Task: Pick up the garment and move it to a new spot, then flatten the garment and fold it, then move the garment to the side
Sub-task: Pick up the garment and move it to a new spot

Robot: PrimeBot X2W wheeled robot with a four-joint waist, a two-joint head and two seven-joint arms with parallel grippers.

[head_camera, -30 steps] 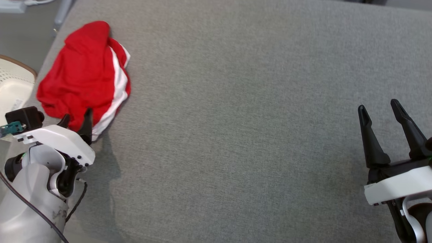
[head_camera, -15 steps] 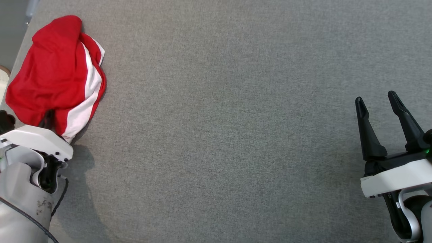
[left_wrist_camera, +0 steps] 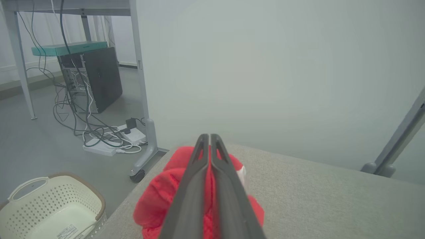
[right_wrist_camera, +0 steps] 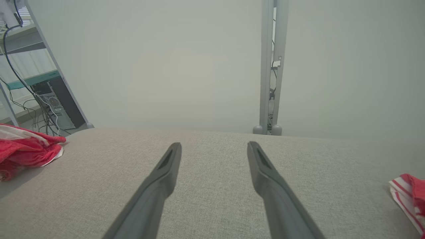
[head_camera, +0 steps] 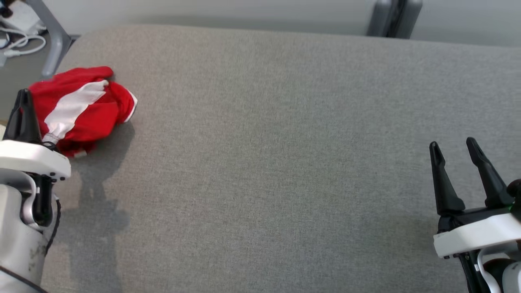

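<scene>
The garment (head_camera: 81,106) is a bunched red cloth with a white stripe, at the far left of the grey padded table (head_camera: 264,142). My left gripper (head_camera: 23,95) is shut on the garment's near edge, and the cloth hangs from its fingers just above the table, casting a shadow. In the left wrist view the two fingers (left_wrist_camera: 199,186) are pressed together with the red garment (left_wrist_camera: 159,199) pinched between and bulging below them. My right gripper (head_camera: 454,146) stands open over the bare table at the far right, holding nothing. Its open fingers (right_wrist_camera: 162,179) point across the table, with the garment (right_wrist_camera: 26,149) far to their left.
A cream laundry basket (left_wrist_camera: 49,205) stands on the floor beyond the table's left edge. A computer tower (left_wrist_camera: 96,76), cables and a power strip (left_wrist_camera: 113,142) lie under a desk there. A second red-and-white striped cloth (right_wrist_camera: 406,196) lies at the table's right end.
My left gripper has shut on the garment's near edge and raised it, bunching the cloth. The head camera has tilted up, so the table's far edge shows now. The right gripper stays open.
</scene>
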